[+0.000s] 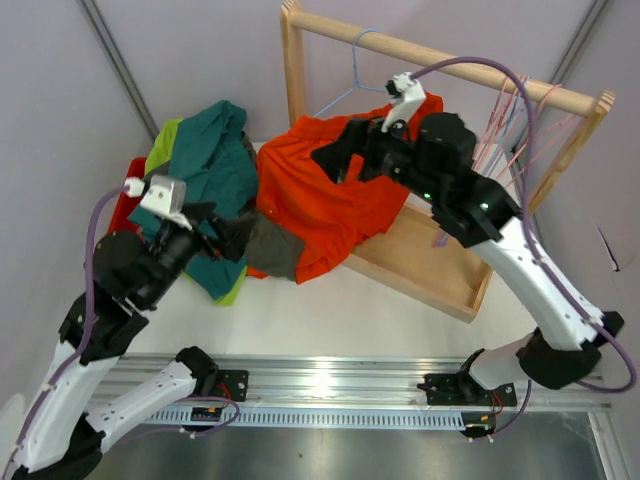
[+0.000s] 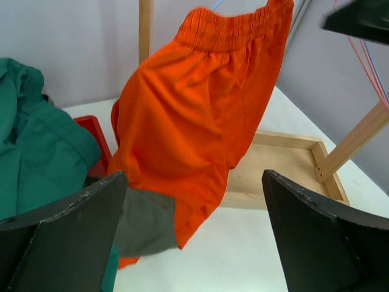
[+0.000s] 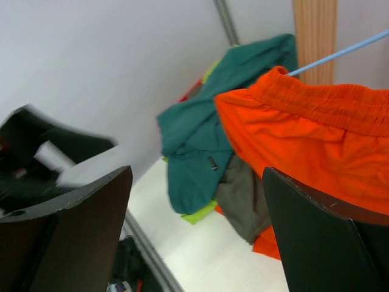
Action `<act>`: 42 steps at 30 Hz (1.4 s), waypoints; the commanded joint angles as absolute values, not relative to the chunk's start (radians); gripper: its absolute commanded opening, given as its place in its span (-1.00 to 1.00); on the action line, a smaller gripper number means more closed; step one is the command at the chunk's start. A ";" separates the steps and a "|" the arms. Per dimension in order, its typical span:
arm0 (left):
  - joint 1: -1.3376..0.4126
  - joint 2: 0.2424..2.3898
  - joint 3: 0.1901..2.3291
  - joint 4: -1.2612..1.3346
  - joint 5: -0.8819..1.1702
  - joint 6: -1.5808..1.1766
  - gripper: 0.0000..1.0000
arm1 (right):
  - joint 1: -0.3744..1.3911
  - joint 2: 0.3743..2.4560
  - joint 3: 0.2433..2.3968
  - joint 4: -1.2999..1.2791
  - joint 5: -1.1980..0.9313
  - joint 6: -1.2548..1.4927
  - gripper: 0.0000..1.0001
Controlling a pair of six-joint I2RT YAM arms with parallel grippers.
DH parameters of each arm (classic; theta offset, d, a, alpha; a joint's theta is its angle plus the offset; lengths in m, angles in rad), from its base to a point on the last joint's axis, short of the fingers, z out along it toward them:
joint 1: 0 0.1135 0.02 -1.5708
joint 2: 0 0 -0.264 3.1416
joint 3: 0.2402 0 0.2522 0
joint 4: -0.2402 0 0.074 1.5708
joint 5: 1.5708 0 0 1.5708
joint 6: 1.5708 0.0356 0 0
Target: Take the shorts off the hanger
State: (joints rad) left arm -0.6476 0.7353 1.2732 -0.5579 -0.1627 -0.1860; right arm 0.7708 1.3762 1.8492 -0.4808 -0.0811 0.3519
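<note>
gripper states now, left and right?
Left gripper: open, empty, facing the orange shorts.
Right gripper: open, empty, near the shorts' waistband.

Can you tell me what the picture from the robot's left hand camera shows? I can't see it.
Orange shorts hang by their waistband from a blue hanger, facing the open left gripper. Teal shorts lie piled at left, with a red tray behind.
</note>
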 commanded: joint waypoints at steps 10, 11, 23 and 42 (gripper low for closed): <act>-0.649 0.486 0.933 -0.574 -0.213 -0.215 0.99 | 0.861 1.626 1.962 -0.092 0.454 0.172 0.81; -0.649 0.465 0.910 -0.574 -0.212 -0.212 0.98 | 0.865 1.646 1.960 -0.043 0.468 0.169 0.79; -0.649 0.339 0.802 -0.558 -0.169 -0.230 0.98 | 0.871 1.799 2.059 0.035 0.750 0.207 0.73; -0.647 0.367 0.793 -0.555 -0.133 -0.230 0.99 | 0.876 1.913 2.158 -0.029 0.841 0.267 0.49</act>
